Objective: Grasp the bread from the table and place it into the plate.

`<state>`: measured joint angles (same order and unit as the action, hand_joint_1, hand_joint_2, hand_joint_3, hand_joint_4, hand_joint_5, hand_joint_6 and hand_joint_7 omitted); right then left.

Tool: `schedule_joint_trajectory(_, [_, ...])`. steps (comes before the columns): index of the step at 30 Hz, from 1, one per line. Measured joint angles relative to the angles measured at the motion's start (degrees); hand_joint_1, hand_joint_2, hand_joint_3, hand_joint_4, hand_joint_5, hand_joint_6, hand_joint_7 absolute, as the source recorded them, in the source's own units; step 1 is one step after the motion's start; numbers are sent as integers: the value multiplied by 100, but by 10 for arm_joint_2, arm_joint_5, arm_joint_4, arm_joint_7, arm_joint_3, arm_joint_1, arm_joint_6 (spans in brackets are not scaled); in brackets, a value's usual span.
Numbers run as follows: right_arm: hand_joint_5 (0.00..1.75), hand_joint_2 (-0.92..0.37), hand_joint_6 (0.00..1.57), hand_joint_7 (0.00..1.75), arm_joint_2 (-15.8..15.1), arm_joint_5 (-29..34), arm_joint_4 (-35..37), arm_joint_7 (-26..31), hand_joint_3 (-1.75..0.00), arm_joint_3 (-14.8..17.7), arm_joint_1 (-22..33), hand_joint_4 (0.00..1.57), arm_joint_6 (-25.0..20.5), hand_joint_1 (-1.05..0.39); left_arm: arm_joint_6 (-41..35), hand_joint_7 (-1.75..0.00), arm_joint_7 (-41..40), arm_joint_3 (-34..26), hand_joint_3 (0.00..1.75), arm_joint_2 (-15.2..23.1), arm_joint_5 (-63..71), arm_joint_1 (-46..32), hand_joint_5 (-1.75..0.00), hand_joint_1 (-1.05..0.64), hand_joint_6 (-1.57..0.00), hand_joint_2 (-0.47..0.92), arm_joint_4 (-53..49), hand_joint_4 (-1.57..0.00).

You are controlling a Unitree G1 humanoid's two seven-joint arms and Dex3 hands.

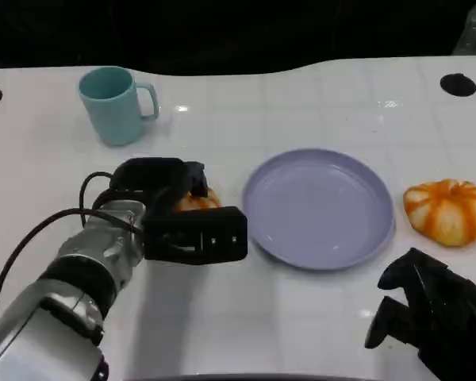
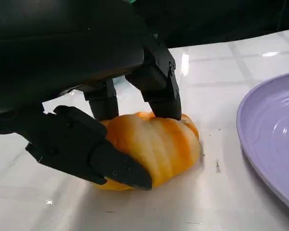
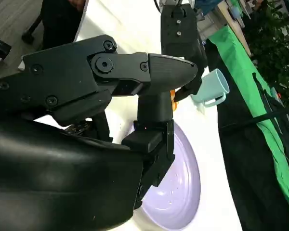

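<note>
While the head view shows the left hand (image 1: 174,214) over the bread (image 1: 197,201) on the table (image 1: 301,95), at nine o'clock from the plate (image 1: 317,208), the right hand (image 1: 428,313) waits with fingers loosely curled, empty. Closer, the left wrist view has the fingers (image 2: 156,84) clamped around the soft bread (image 2: 151,144), which might squash or slip out. From the right wrist view, the plate (image 3: 183,192) lies near the cup (image 3: 213,89), so a wide swing risks a knock.
</note>
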<state>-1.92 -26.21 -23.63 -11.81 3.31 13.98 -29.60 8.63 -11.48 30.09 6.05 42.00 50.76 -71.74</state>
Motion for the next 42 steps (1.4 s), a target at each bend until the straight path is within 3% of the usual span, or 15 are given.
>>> schedule_joint_trajectory(1, [175, -92, 54, 157, 0, 0, 0, 0, -44, 0, 0, 66, 0, -43, 0, -81, -1, 0, 29, 0, -1, 0, -173, -19, -81, 92, -1, -70])
schedule_joint_trajectory(5, [175, -92, 53, 157, 0, 0, 0, 0, -44, 0, 0, 66, 0, -43, 3, -114, -15, 0, 30, 0, -1, -1, -175, -24, -71, 92, -5, -74])
schedule_joint_trajectory(7, [175, -92, 53, 158, 0, 0, 0, 0, -44, 1, 0, 66, 0, -42, 5, -105, -31, 2, 26, -1, 0, -2, -175, -24, -70, 92, -6, -76])
schedule_joint_trajectory(8, [175, -92, 53, 158, 0, 0, 0, 0, -44, 1, 0, 66, 0, -42, 6, -126, -38, 3, 31, -1, 0, -2, -175, -23, -65, 92, -7, -78])
schedule_joint_trajectory(13, [175, -92, 55, 158, 1, 0, 1, 1, -42, 2, -1, 67, 0, -42, -1, -171, -76, -5, 30, -8, -3, -2, -175, -15, -56, 91, -6, -85])
schedule_joint_trajectory(17, [175, -92, 55, 158, 1, 0, 1, 5, -41, 2, -1, 67, 0, -42, 3, -174, -98, -33, 34, -14, -34, 2, -175, -14, -56, 91, 5, -88])
schedule_joint_trajectory(19, [175, -92, 55, 158, 1, 0, 1, 5, -41, 2, -1, 67, 0, -42, 7, -175, -100, -43, 65, -16, -48, 10, -175, -15, -58, 76, 10, -89])
schedule_joint_trajectory(21, [175, -92, 55, 158, 1, 0, 2, 5, -41, 2, -1, 67, 0, -42, 17, -175, -100, -51, 75, -16, -55, 21, -175, -15, -58, 72, 14, -89])
schedule_joint_trajectory(32, [175, -92, 53, 158, 1, 3, 2, 5, -43, -5, -2, 65, 0, -42, 38, -175, -65, -53, 82, -34, -69, 70, -175, -20, -63, 63, 38, -92])
schedule_joint_trajectory(34, [175, -92, 52, 158, 1, 3, 2, 5, -43, -7, -2, 65, 1, -42, 45, -96, -59, -52, 75, -40, -69, 75, -175, -20, -78, 63, 39, -92])
schedule_joint_trajectory(35, [175, -92, 52, 158, 1, 4, 1, 5, -43, -8, -2, 65, 1, -42, 44, -82, -55, -51, 73, -44, -69, 77, -175, -20, -82, 63, 39, -92])
schedule_joint_trajectory(36, [175, -92, 52, 158, 1, 4, 1, 5, -43, -8, -1, 65, 1, -42, 43, -124, -49, -50, 80, -48, -69, 79, -175, -20, -74, 59, 39, -92])
schedule_joint_trajectory(37, [175, -92, 52, 159, 1, 4, 1, 5, -43, -9, -1, 64, 1, -42, 43, -153, -45, -50, 88, -52, -69, 80, -175, -19, -69, 55, 40, -93])
schedule_joint_trajectory(38, [175, -92, 51, 159, 1, 4, 1, 5, -43, -9, -1, 64, 1, -42, 43, -164, -43, -49, 91, -57, -69, 81, -175, -19, -65, 53, 41, -93])
schedule_joint_trajectory(42, [175, -92, 51, 159, 1, 4, 1, 5, -43, -12, -1, 63, 1, -42, 43, -174, -25, -41, 94, -83, -68, 83, -175, -22, -61, 52, 43, -92])
